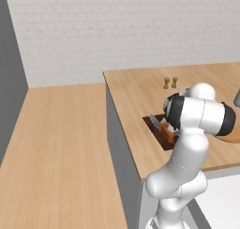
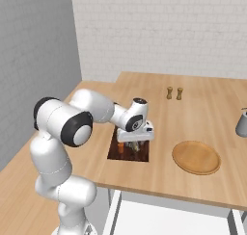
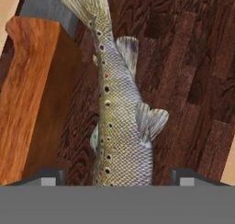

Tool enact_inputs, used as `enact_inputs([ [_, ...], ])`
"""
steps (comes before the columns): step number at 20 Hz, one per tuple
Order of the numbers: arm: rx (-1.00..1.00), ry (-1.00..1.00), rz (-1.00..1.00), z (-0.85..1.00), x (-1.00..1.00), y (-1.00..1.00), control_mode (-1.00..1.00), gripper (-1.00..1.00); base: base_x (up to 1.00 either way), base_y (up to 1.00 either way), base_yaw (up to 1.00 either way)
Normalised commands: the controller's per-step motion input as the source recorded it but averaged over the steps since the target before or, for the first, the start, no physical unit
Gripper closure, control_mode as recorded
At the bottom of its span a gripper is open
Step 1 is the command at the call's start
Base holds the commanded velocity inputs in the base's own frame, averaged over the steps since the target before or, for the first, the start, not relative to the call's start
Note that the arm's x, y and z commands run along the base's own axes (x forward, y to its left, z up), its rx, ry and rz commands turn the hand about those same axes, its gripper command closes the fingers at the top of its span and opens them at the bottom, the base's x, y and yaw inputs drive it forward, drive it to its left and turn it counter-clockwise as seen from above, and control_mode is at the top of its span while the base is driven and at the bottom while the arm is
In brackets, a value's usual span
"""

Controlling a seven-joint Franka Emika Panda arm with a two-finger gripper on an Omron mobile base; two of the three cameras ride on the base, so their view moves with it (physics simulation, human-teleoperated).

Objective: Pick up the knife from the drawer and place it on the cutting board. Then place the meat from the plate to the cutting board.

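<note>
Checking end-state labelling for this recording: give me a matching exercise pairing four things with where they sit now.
Things:
1. meat
2. plate
3. knife
4. two small shakers

Places:
A. standing far back on the counter
B. on the cutting board, between the finger tips of the end effector
C. flat on the counter, apart from the cutting board
D. on the cutting board, alongside the meat, outside the finger tips

Pairs: 1-B, 2-C, 3-D, 4-A
</note>
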Motion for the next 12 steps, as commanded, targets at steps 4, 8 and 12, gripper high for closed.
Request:
enact_inputs([
  [4,0.01,-0.01,0.0,0.51,-0.04,0.07,-1.0,-1.0,0.0,0.0,0.0],
  [8,0.0,-0.03,0.0,0.81,-0.13,0.23,-1.0,-1.0,0.0,0.0,0.0],
  [12,0.0,-0.06,0.0,0.77,-0.14,0.66,-1.0,-1.0,0.0,0.0,0.0],
])
